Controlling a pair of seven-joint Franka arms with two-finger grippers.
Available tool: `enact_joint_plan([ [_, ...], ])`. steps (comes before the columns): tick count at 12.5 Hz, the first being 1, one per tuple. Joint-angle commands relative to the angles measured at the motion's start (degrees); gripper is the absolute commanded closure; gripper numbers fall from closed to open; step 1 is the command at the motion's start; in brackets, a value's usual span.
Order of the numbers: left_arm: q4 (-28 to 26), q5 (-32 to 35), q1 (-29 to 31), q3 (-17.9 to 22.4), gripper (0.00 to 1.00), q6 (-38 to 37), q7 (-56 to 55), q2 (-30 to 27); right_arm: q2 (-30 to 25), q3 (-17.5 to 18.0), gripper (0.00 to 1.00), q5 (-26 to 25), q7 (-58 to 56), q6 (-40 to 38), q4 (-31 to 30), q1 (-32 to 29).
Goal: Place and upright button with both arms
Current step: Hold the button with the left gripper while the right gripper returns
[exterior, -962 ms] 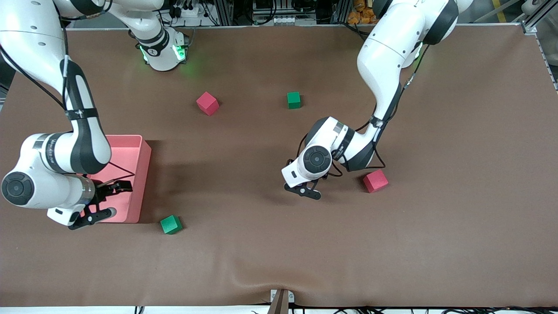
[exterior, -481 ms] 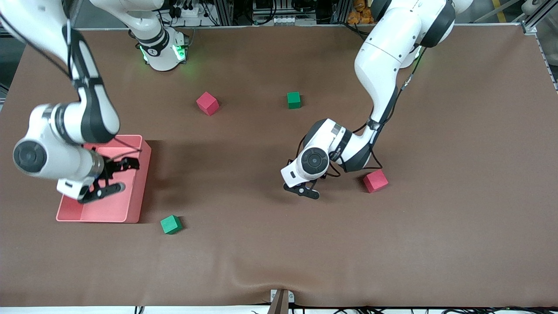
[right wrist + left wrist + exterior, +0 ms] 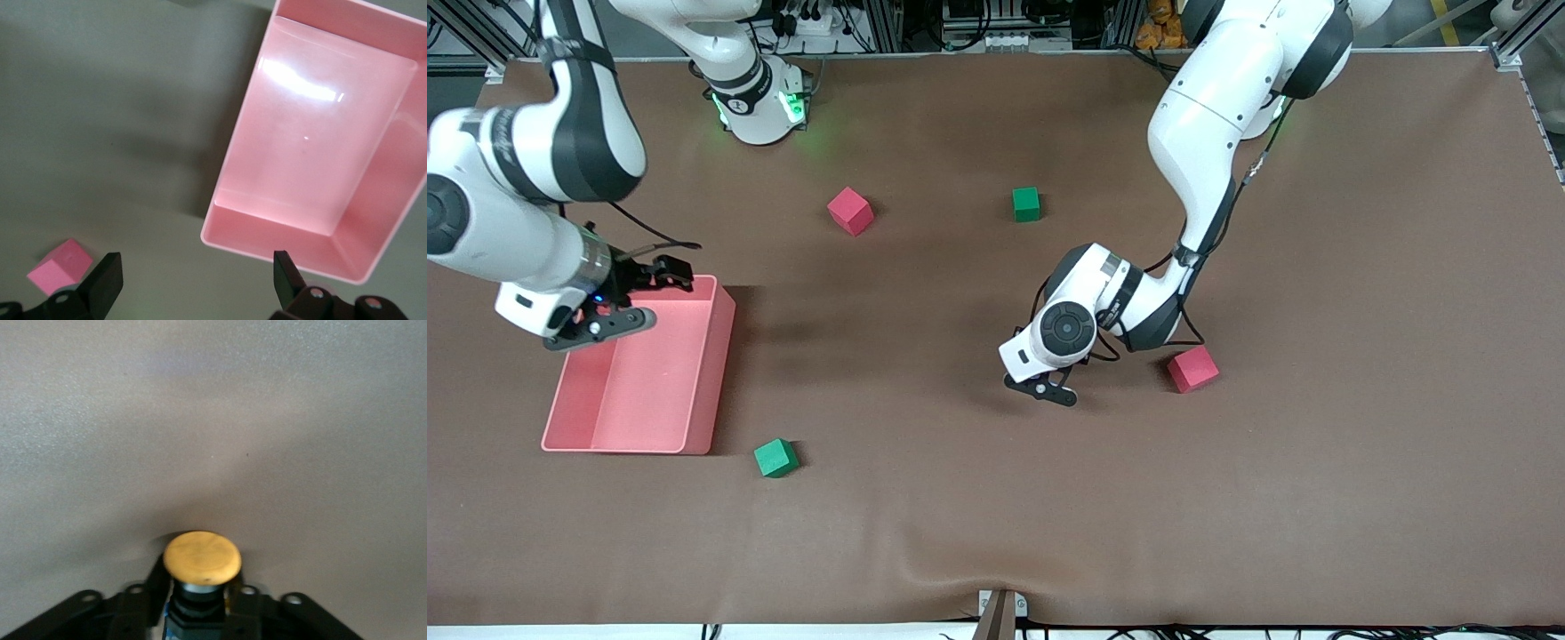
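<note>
Step in hand, by my reading: grasping. The left pincer (image 3: 1042,388) sits low over the middle of the tabletop (image 3: 1360,427), grasping the button (image 3: 202,558) by its dark body, orange cap pointing away from the wrist. Whether the button still touches the tabletop I cannot tell.

Right pincer (image 3: 618,298) hovers released over the rim of the pink bin (image 3: 703,373) at the right arm's end, at the bin's 12 o'clock edge in the front view. It carries nothing, and the bin looks empty.

Surroundings: pink cube (image 3: 1192,369) at about 3 o'clock of the left pincer, near it but apart. A second pink cube (image 3: 850,211) and a green cube (image 3: 1026,204) lie farther from the front camera; another green cube (image 3: 775,458) lies just off the bin's corner, at its 5 o'clock.

Next move, as judged: if the button goes down on its side, the right arm must come to the middle so that one pincer steadies the body while the other tips the cap upward.

View differences:
- Front view: button hidden under the left wrist.
- Left wrist view: only this one shows the button and the grasp.
- Right wrist view: confirms spread fingers (image 3: 105,285) and the bare bin floor.
</note>
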Motion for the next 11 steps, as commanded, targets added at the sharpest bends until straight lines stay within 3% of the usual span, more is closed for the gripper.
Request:
enact_joint_plan([
  [1, 1.35, -0.28, -0.38, 0.31, 0.88, 0.44, -0.5, 0.57, -2.49, -0.87, 0.0, -0.14, 0.4, -4.56, 2.8, -1.12],
  [3, 1.53, -0.46, -0.38, 0.31, 0.99, 0.35, -1.28, -0.56, -2.85, -4.64, 0.0, -0.14, 0.66, -8.15, 7.09, -0.68],
  [6, 1.53, -0.2, -0.73, -0.74, 1.0, 0.78, -7.88, -3.38, -4.6, -5.54, 0.0, 0.12, 0.92, -12.55, 12.63, -1.64],
  [8, 1.53, 0.33, -5.29, 2.48, 1.0, 2.98, -12.42, -5.05, -4.52, -5.62, 0.0, 0.03, 1.01, -17.29, 16.85, -1.56],
  [11, 1.53, 2.34, -8.62, 4.7, 1.0, 3.25, -23.05, -5.49, -4.87, -6.06, 0.0, 0.03, 1.01, -19.68, 17.48, -1.03],
])
